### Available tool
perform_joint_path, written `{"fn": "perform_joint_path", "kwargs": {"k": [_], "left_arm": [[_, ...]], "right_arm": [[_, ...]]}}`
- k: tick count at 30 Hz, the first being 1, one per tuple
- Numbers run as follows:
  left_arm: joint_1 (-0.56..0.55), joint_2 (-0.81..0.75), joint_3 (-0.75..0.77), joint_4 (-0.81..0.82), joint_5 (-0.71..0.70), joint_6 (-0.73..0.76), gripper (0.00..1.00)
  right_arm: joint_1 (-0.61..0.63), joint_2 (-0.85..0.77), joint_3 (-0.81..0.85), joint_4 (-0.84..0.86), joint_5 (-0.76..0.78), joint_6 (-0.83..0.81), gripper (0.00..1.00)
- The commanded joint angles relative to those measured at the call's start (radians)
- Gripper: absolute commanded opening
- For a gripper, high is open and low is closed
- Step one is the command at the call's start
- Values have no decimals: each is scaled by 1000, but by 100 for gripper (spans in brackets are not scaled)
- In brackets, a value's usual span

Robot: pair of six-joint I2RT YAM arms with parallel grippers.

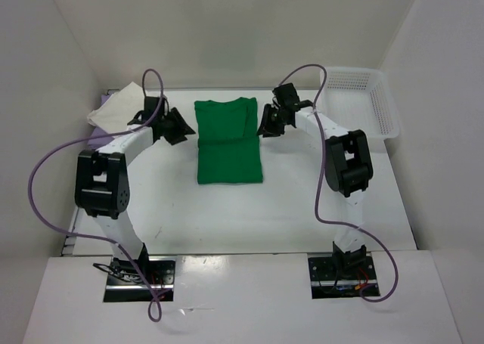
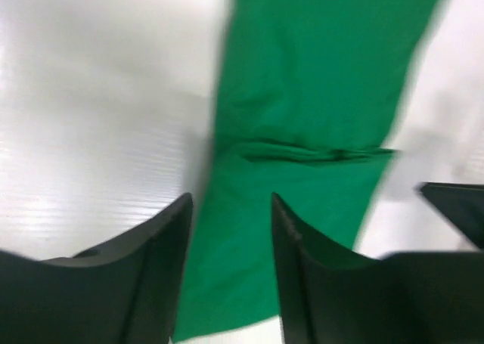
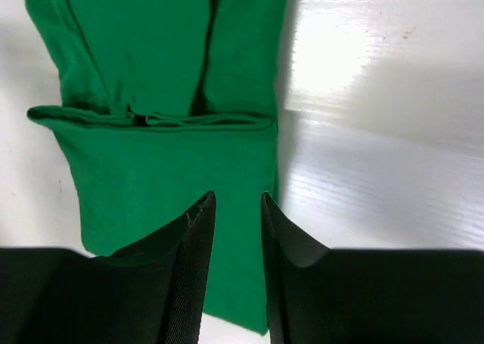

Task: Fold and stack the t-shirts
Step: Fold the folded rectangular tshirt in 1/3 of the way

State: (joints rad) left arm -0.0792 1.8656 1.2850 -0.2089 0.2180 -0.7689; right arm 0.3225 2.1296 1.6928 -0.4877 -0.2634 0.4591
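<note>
Shirt: green, long axis near-to-far.
Left gripper: at its left edge, fingers parted, empty.
Right gripper: at its right edge (equally near), parted, empty.

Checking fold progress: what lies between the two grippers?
The folded bright green cloth t-shirt lies between left gripper and right gripper, seen in top view.

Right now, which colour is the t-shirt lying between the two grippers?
The t-shirt is bright green, plain; the right wrist view shows it best.
</note>
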Motion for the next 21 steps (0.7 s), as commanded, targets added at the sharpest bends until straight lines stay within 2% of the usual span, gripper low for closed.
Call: {"fn": "perform_joint_path", "kwargs": {"k": [1,2,4,5,7,13,16,21], "left_arm": [[1,-169,-18,94,35,-26,51],[-29,-201,-39,103,44,-26,45],[-72,-214,-116,103,76,-36,42],[-115,-227,-148,130,89,-53,40],[-172,-240,-246,163,89,-78,39],[-195,-201,-389,209,101,-92,36],[-195,-189,-438,198,75,-70,36],[-195,-198,-561,207,50,-61,36]], "right_arm": [[-8,-126,-19,0,30,-8,36],[-8,-169,-42,24,12,-8,36],[-8,-203,-131,34,-31,1,23],[1,-221,-168,64,-48,12,9],[30,-266,-289,119,-68,25,0],[110,-266,-479,205,-134,85,0],[110,-243,-547,242,-134,95,0],[119,-221,-596,236,-36,95,0]]}}
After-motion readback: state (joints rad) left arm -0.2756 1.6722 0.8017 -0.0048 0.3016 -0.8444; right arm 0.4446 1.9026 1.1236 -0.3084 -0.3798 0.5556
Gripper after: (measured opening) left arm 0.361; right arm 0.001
